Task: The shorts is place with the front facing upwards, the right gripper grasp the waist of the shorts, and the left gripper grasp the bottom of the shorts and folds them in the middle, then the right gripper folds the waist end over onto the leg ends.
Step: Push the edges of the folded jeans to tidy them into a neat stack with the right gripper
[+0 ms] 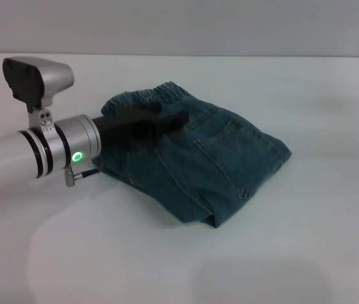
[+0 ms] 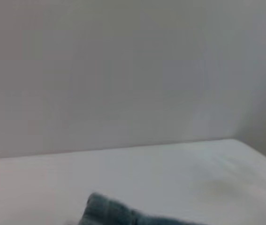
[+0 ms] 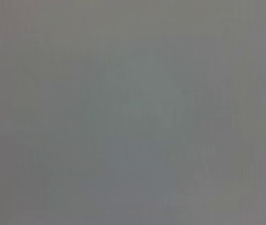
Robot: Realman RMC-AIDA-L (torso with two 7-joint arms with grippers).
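The blue-green denim shorts [image 1: 217, 164] lie folded into a compact bundle in the middle of the white table [image 1: 306, 240], a stitched pocket facing up. Their gathered waist [image 1: 160, 94] shows at the bundle's far edge. The leg ends are not distinguishable in the folded stack. My left gripper [image 1: 179, 118], on the green-ringed wrist, reaches in from the left and lies over the bundle's near-waist part. A corner of the shorts [image 2: 118, 215] shows in the left wrist view. The right gripper is out of view; its wrist view shows only plain grey.
A pale wall [image 1: 179, 25] runs behind the table's far edge. The left forearm with its camera housing [image 1: 37, 79] takes up the left side.
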